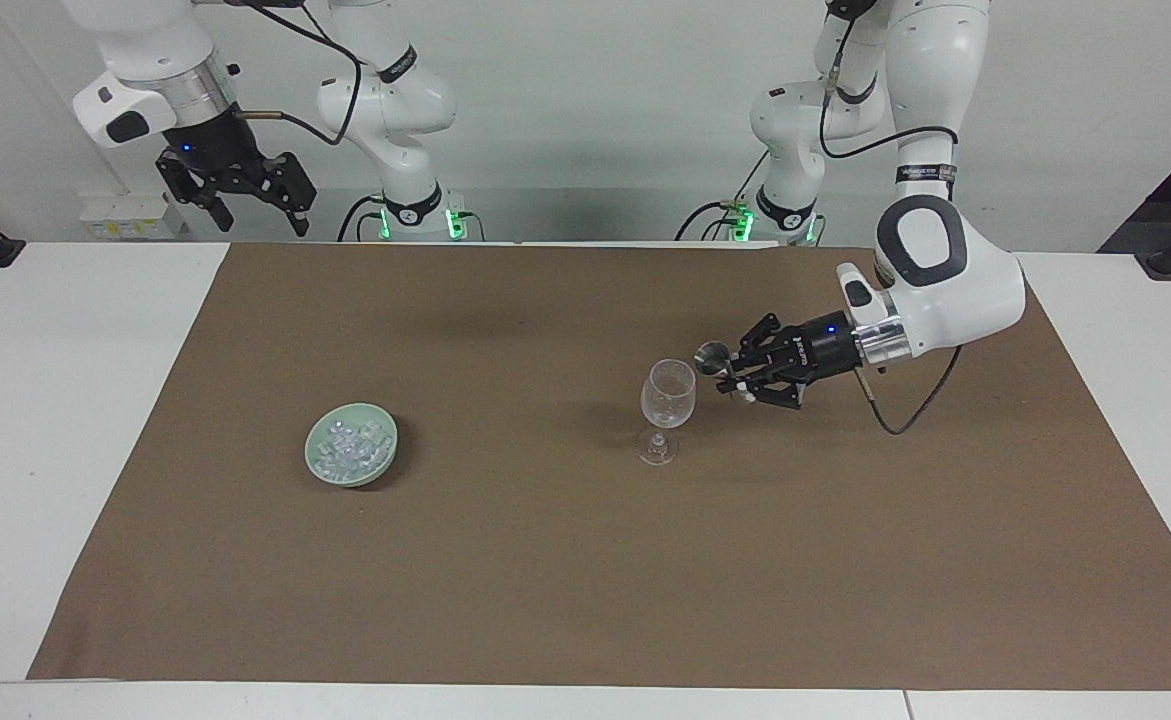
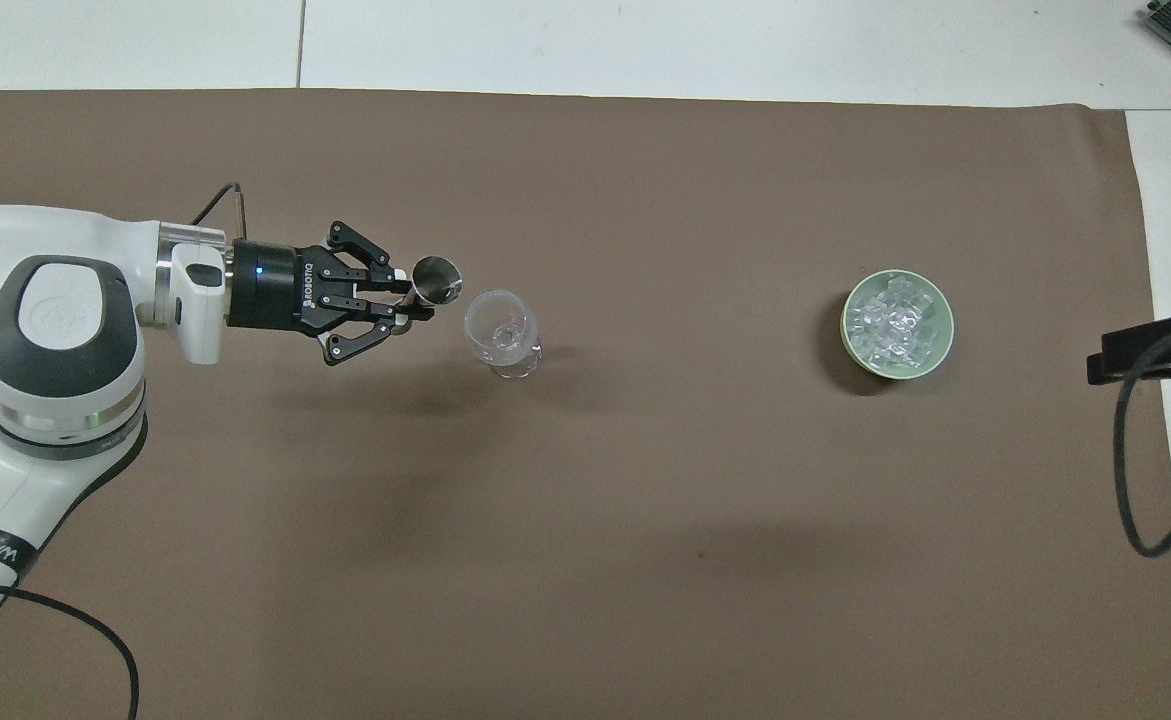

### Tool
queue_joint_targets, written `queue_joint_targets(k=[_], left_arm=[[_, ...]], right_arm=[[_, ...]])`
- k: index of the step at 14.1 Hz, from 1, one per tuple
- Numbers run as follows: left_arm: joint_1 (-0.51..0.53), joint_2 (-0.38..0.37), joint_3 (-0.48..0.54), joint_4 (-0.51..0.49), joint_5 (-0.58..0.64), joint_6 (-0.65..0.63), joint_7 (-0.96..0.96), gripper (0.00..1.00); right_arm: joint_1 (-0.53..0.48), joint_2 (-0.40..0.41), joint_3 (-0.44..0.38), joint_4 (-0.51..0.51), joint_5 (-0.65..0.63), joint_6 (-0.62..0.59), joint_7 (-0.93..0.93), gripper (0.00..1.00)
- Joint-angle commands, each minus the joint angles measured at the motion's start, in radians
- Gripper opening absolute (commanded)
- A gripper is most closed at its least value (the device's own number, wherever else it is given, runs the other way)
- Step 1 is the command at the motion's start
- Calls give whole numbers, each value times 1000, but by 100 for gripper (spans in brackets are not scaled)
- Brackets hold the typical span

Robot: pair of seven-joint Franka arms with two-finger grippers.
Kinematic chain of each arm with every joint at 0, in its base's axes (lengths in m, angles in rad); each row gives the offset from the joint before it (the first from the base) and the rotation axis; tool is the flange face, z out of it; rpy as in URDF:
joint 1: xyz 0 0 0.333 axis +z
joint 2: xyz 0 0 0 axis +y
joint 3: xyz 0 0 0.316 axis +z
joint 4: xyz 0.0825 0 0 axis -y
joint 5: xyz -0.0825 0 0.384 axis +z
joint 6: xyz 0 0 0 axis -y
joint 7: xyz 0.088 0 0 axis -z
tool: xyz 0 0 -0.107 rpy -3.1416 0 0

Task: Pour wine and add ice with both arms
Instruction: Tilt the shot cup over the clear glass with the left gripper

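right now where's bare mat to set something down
Bare brown mat lies between the ice bowl and the wine glass, and along the mat's whole edge farthest from the robots. It is crowded beside the glass, where the left claw holds a metal cup.

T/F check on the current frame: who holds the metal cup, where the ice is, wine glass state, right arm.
1. The left gripper is shut on the metal measuring cup, beside the wine glass. True.
2. The ice is in the wine glass. False: it lies in the green bowl, toward the right arm's end of the table.
3. The wine glass lies on its side. False: it stands upright on the brown mat.
4. The right gripper waits raised, jaws open, holding nothing. True.
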Motion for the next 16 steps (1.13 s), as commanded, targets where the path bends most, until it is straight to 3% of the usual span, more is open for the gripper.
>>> queue_joint_targets(k=[1,16], left_arm=[[-22,-28,20,-10,33,17,-23,0],[-69,-42,21,21,171,36,-175,0]], right_arm=[[-15,-16,8,-14,26,14,-14,100],[-15,-16,8,-14,26,14,-14,100]])
